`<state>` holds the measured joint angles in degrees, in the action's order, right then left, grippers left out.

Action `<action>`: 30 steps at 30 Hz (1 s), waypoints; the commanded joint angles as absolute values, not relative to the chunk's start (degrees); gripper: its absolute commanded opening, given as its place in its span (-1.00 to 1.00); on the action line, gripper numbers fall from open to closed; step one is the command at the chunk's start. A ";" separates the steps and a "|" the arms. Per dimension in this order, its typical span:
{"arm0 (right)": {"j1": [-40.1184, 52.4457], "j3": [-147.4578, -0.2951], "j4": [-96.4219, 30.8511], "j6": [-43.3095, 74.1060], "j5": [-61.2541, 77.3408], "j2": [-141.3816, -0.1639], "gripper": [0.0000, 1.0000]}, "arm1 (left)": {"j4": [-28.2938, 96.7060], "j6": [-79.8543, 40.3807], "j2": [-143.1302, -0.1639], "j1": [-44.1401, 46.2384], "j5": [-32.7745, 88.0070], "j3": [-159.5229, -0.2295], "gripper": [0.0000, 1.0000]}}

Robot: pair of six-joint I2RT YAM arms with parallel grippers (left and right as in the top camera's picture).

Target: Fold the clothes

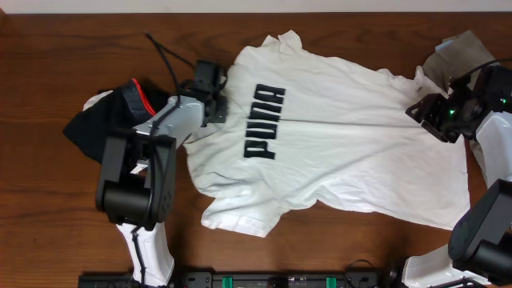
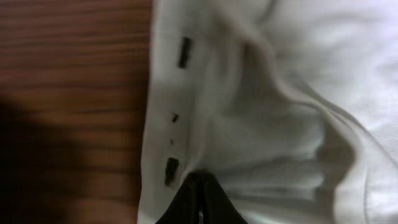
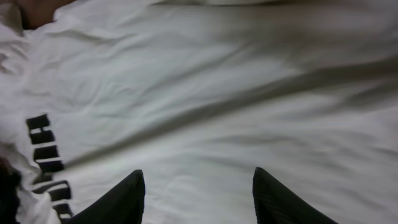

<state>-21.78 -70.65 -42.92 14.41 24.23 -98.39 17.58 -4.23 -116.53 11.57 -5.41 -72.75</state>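
Overhead view shows you the white T-shirt point(image 1: 344, 136) spread out flat in the middle of the table point(image 1: 48, 224), with its dark letters facing up. The black garment point(image 1: 96, 124) sits in a heap just off the shirt's left side. The khaki-grey garment point(image 1: 460, 52) peeks out at the far right corner. No part of the shirt is folded over yet, so I think you are at the very start, getting hold of the shirt for the first fold. Your left fingers point(image 2: 186, 205) are pressed tight together right at the shirt's edge. The cloth wrinkles toward their tips, so they seem to be pinching a bit of the shirt. Your right fingers point(image 3: 124, 199) are wide apart, with only flat white cloth showing between them. They hold nothing, and I cannot tell if they touch the shirt. Next, I think you need to bring the right fingers down on the shirt's right edge and close them on the cloth. Before that, the left fingers can let go. Go gently, because a one-sided pull could drag the shirt crooked.
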 commanded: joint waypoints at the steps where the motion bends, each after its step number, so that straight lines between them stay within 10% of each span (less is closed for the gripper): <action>1: -21.32 -70.57 -44.40 12.97 21.74 -97.30 0.08 | 18.35 -7.84 -118.34 7.84 -10.98 -72.99 -0.88; 8: -21.32 -70.57 -47.09 12.67 12.29 -97.30 0.14 | 18.70 -7.22 -118.10 6.66 -8.47 -73.34 -0.85; 13: -21.37 -70.57 -52.14 17.30 2.96 -97.30 0.12 | 21.61 -7.38 -115.77 6.72 -7.70 -75.31 -0.30; 19: -21.37 -69.28 -61.93 21.43 -2.15 -97.41 0.07 | 23.09 -7.20 -109.43 6.79 -5.39 -76.05 -0.17; 30: -22.76 -52.86 -47.18 30.09 -5.72 -97.41 -0.74 | 29.12 -7.16 -101.12 6.76 -0.40 -76.05 -0.13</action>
